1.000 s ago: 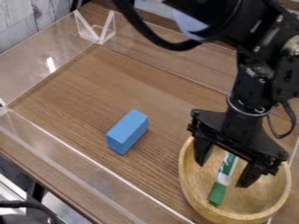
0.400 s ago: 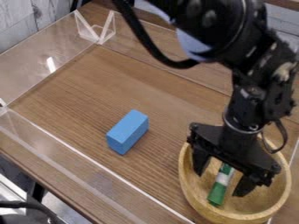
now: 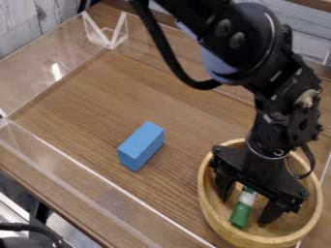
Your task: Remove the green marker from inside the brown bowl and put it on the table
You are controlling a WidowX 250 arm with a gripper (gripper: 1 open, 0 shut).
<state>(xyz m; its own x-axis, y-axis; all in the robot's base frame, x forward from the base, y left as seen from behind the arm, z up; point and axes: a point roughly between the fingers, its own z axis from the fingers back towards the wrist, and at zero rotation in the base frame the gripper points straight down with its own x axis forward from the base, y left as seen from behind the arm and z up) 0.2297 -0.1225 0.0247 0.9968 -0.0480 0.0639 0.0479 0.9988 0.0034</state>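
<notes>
Gripper (image 3: pixel 258 200) spread wide, pointing down into the brown bowl (image 3: pixel 214 199) at the table's near right corner — green marker (image 3: pixel 243 210) between the jaws, long axis toward the near edge

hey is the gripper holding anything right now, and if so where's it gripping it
Nothing is held. The gripper is open, its fingers straddling the green marker lying in the bowl, not closed on it.

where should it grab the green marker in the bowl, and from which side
Grip the white barrel of the green marker across its narrow width, coming straight down from above. It lies flat in the brown bowl, whose raised rim blocks any sideways approach. The gripper already points down over it, jaws open on either side of the barrel, which looks well aligned.
</notes>
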